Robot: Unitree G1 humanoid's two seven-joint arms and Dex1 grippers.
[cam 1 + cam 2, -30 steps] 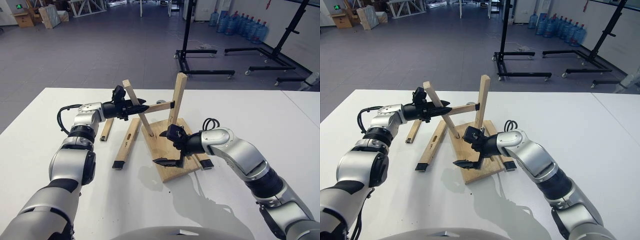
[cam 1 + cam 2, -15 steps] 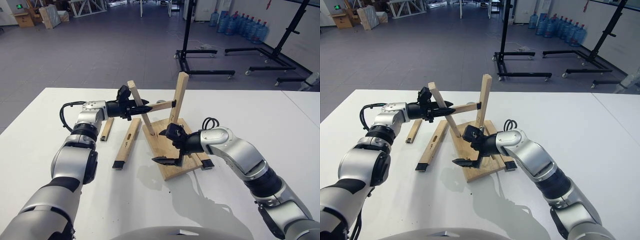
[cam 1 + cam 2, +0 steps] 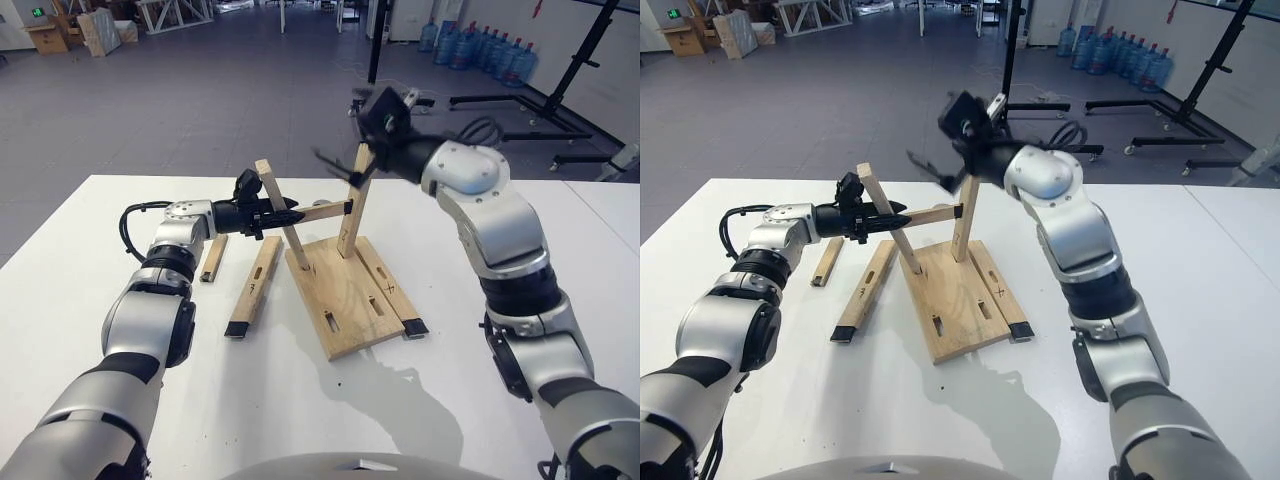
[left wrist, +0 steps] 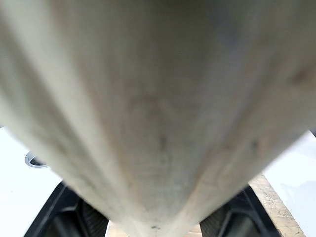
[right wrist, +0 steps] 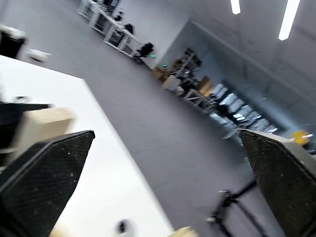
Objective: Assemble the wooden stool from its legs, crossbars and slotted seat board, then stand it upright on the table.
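Note:
The slotted seat board (image 3: 345,305) lies flat on the white table. Two legs stand in it: a tilted leg (image 3: 281,222) and an upright leg (image 3: 353,200), joined by a crossbar (image 3: 318,211). My left gripper (image 3: 277,212) is shut on the tilted leg near its top, and that leg's wood (image 4: 158,108) sits close against its wrist camera. My right gripper (image 3: 348,135) hangs open in the air above the upright leg's top, its fingers (image 5: 44,173) spread wide with nothing between them.
A loose leg (image 3: 254,285) and a short crossbar (image 3: 213,258) lie on the table left of the board. Another leg (image 3: 391,292) lies along the board's right side. Free table surface (image 3: 532,185) stretches to the right and front.
My right gripper has risen from low over the seat board to above the upright leg's top. The left gripper keeps its hold on the tilted leg.

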